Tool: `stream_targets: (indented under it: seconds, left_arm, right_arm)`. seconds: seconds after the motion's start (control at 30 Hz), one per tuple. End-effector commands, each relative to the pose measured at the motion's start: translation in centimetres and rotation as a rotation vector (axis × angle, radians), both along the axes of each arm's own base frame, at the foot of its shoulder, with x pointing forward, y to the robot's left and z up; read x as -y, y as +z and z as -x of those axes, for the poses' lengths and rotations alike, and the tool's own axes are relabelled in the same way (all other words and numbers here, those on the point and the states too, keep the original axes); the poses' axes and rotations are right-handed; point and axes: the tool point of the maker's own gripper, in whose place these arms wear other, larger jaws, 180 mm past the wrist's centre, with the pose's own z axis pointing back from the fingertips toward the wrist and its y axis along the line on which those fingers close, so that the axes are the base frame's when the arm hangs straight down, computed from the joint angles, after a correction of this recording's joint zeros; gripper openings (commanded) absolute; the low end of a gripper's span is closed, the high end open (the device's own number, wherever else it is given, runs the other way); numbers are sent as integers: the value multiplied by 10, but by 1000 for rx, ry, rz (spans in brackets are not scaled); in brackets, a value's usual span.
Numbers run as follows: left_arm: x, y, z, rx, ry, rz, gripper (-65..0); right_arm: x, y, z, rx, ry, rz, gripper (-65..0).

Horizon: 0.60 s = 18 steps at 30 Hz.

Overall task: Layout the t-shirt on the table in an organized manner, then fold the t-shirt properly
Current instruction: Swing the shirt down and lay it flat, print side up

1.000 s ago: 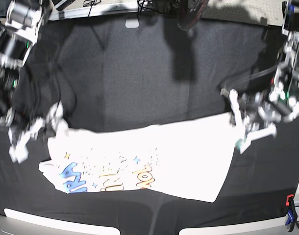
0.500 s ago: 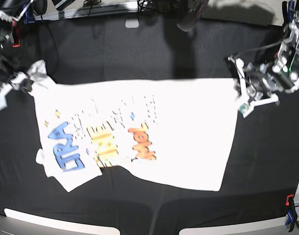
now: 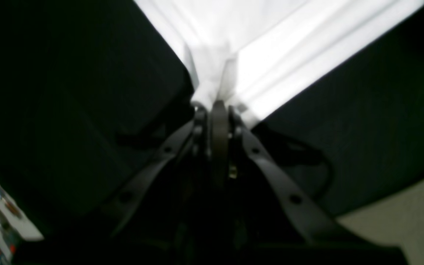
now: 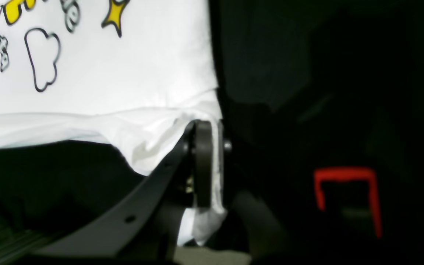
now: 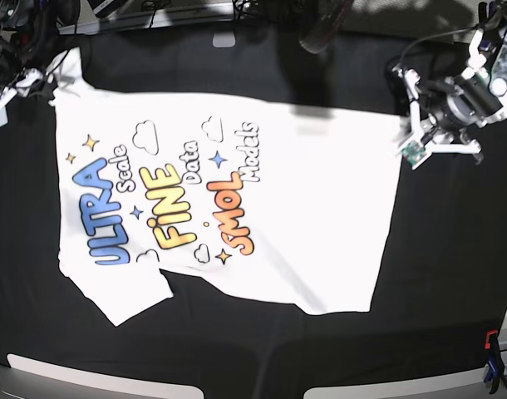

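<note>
The t-shirt (image 5: 312, 208) lies print-up on the table (image 5: 453, 274), soft and light, with the left gripper (image 5: 413, 137) at 3 o'clock and the right gripper (image 5: 25, 79) at 10 o'clock both pinching its far edge.

Bare table (image 5: 453, 266) beside the t-shirt (image 5: 320, 216)

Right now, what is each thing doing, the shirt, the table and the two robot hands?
t-shirt: print side up, stretched wide between both hands, one sleeve at the near edge rumpled.
table: covered in black cloth, shirt over its middle.
left hand: shut on a bunched corner of the shirt.
right hand: shut on the shirt's edge.
</note>
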Motion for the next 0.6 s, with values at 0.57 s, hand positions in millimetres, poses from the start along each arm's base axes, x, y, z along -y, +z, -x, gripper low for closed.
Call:
stream_targets:
  seconds: [0.57]
  left_arm:
    - [-22,-28,72,-153,-15,-108,-650]
  right_arm:
    - [2,-6,81,-160,7,-15,-650]
